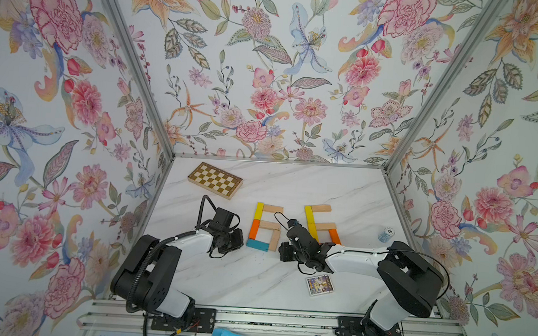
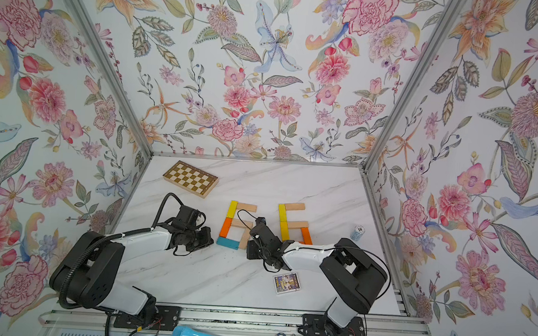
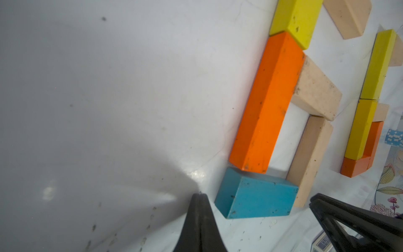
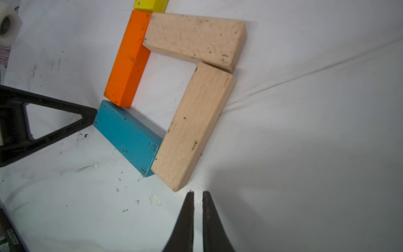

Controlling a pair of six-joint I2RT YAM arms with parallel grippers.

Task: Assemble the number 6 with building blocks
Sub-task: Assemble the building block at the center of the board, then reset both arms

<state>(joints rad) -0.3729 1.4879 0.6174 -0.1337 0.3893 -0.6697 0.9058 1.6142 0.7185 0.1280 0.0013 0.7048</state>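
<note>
In both top views the number 6 (image 1: 272, 225) looks complete. Yellow and orange planks make the spine. Beige ones make the top bar, the middle bar and the loop's outer side, and the teal block (image 1: 257, 245) closes the bottom. A second six (image 1: 325, 226) lies to the right of the first, its lowest part hidden under my right arm.

In the left wrist view my left gripper (image 3: 199, 196) has its fingers pressed together and holds nothing. Its tip is just beside the teal block's free end, the end below the orange plank.

In the right wrist view my right gripper (image 4: 198, 193) is all but together, a thin slit with nothing in it. It sits just off the beige side plank (image 4: 194, 126), near where that plank butts the teal block's other end. The loop's corners touch, though the loop sits slightly skewed.

I judge the building done. At most a small squaring nudge is left, then I pull both arms clear.
</note>
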